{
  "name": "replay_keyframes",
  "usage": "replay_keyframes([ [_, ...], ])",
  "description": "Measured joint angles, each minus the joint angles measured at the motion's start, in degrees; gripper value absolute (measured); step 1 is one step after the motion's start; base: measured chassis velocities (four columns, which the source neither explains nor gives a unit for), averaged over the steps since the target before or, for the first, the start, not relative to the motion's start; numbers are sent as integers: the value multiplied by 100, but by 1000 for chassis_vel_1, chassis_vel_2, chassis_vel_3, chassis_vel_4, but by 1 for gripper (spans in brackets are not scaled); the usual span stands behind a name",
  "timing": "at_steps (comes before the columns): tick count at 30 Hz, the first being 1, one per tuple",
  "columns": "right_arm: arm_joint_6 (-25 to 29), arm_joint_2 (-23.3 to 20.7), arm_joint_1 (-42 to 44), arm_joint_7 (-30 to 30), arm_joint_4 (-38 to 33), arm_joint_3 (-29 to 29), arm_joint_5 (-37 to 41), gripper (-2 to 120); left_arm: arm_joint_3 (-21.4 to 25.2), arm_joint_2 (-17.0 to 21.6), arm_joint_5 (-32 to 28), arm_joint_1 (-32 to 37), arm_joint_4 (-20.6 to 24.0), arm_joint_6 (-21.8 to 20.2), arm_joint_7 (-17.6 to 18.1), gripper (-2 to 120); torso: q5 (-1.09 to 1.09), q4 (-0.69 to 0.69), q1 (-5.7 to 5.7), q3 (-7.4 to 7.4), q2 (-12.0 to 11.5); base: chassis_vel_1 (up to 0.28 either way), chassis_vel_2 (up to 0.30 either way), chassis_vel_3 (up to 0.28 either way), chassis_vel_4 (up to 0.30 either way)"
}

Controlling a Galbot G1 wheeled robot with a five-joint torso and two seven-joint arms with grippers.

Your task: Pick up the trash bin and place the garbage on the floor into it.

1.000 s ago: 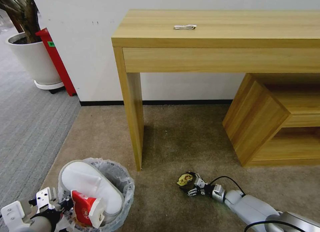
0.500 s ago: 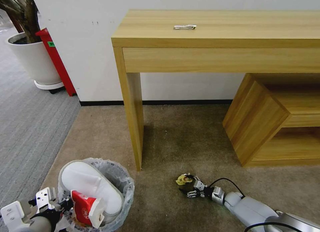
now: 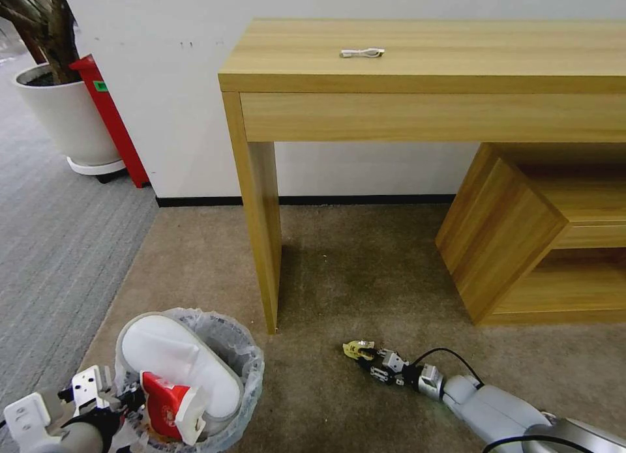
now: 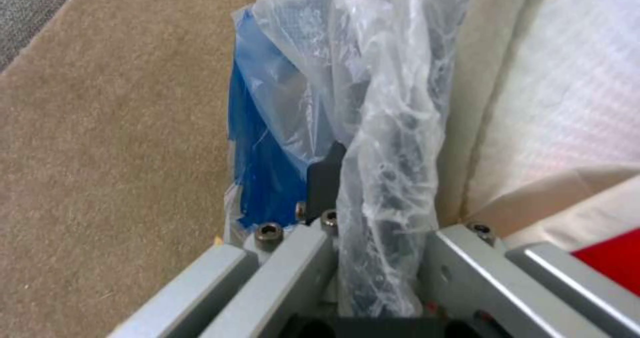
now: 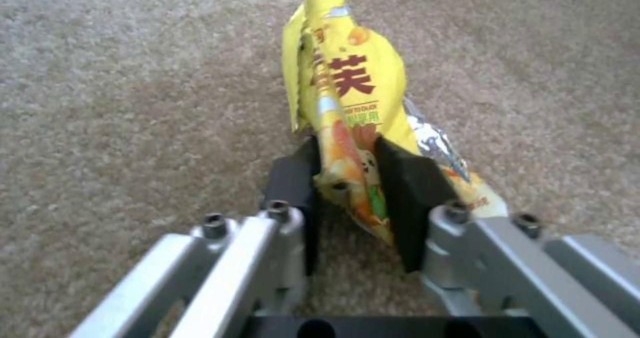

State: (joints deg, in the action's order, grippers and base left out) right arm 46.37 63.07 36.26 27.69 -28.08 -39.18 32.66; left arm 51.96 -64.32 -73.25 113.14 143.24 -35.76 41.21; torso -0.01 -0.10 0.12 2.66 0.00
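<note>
The trash bin [image 3: 253, 365], lined with a crinkled plastic bag, sits at the lower left of the head view on the beige floor [image 3: 365, 270]. A white slipper [image 3: 176, 355] and a red-white carton [image 3: 166, 407] stick out of it. My left gripper [image 3: 127, 399] is shut on the bin's rim. In the left wrist view the bag [image 4: 387, 128] is pinched in the left gripper [image 4: 373, 213], beside the blue base [image 4: 257, 153]. My right gripper [image 3: 368, 360] lies low on the carpet, shut on a yellow snack wrapper [image 3: 356, 349]. The right wrist view shows the wrapper [image 5: 350, 93] squeezed upright in the right gripper [image 5: 350, 193].
A wooden desk's leg [image 3: 261, 244] stands between the bin and the wrapper. A low wooden shelf unit [image 3: 515, 244] is on the right. A white cable [image 3: 362, 52] lies on the desk. A planter [image 3: 65, 114] and a red object [image 3: 111, 120] stand far left, by grey striped carpet [image 3: 52, 244].
My right gripper, open around the yellow wrapper a second ago, has shut on it and sunk slightly toward the carpet. The left gripper and bin have not moved.
</note>
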Motion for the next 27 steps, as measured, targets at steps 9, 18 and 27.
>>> replay_keyframes([
  [9,0,-65,11,48,-44,55,-20,0,-32,1,8,-29,0,6,-11,0,1,0,0,0,0,0,0,0,0],
  [18,5,-204,25,55,-196,150,2,0,-140,3,66,-103,0,10,-23,0,0,0,0,0,0,0,0,0,0],
  [27,17,-771,127,260,-925,319,409,0,-441,95,161,-298,-57,9,-6,0,1,0,0,0,0,0,0,0,0],
])
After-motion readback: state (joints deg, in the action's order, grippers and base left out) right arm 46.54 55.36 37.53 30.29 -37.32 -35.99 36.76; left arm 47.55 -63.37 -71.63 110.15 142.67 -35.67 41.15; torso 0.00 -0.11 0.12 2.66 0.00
